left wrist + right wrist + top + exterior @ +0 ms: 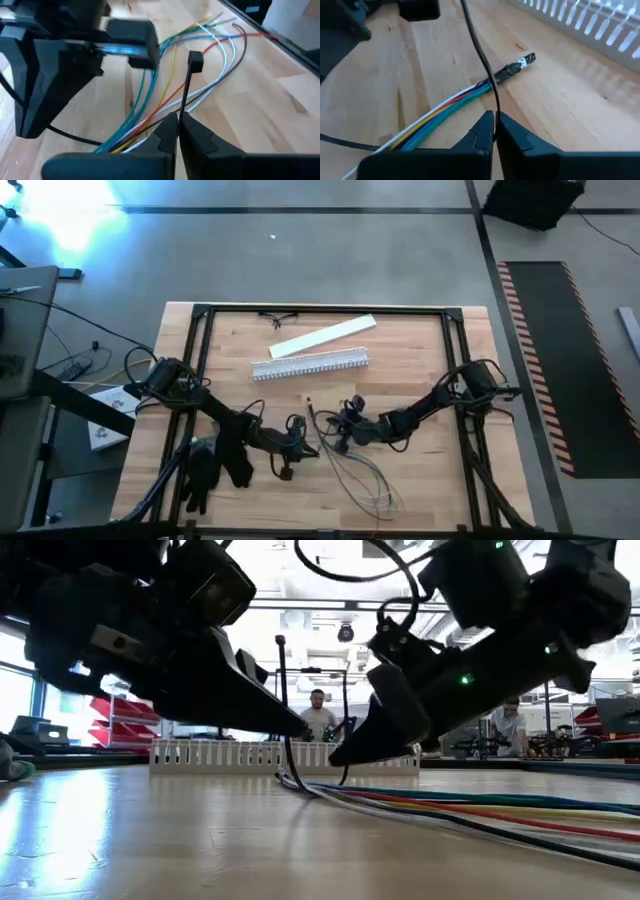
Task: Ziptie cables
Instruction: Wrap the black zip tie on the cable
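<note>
Fingers of left gripper and right gripper pinched tight on the black zip tie (one end each), seemingly to keep it looped around the cables lying on the table between them.

Overhead, table-level and both close wrist cameras all share the cables mid-table.

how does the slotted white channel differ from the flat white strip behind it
The slotted channel has a comb-like toothed edge; the flat strip is smooth. The channel lies nearly straight across the table; the strip is angled. The channel is nearer the cables. Both are long, white and lie untouched.
</note>
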Available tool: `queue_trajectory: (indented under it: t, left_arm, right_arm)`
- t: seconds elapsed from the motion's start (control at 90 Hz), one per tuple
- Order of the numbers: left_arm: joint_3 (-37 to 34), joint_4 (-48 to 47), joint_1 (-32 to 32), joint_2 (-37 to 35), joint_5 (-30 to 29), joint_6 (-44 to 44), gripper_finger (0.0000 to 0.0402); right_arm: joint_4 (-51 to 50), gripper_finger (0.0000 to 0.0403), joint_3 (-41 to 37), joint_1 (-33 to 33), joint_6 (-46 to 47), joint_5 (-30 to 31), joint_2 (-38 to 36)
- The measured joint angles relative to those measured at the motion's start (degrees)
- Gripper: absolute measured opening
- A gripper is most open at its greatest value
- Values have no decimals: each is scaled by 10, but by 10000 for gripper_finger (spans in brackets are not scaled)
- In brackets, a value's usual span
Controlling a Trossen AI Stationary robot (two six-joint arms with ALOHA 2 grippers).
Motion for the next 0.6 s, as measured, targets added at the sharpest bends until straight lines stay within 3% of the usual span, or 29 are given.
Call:
queue_trajectory:
  t: [0.3,0.6]
  left_arm:
    - [0,3,18,0,39,-31,0]
    - [0,16,43,0,118,-54,0]
  right_arm:
    - [-300,0,125,17,-36,57,0]
    - [-369,0,159,17,-108,76,-1]
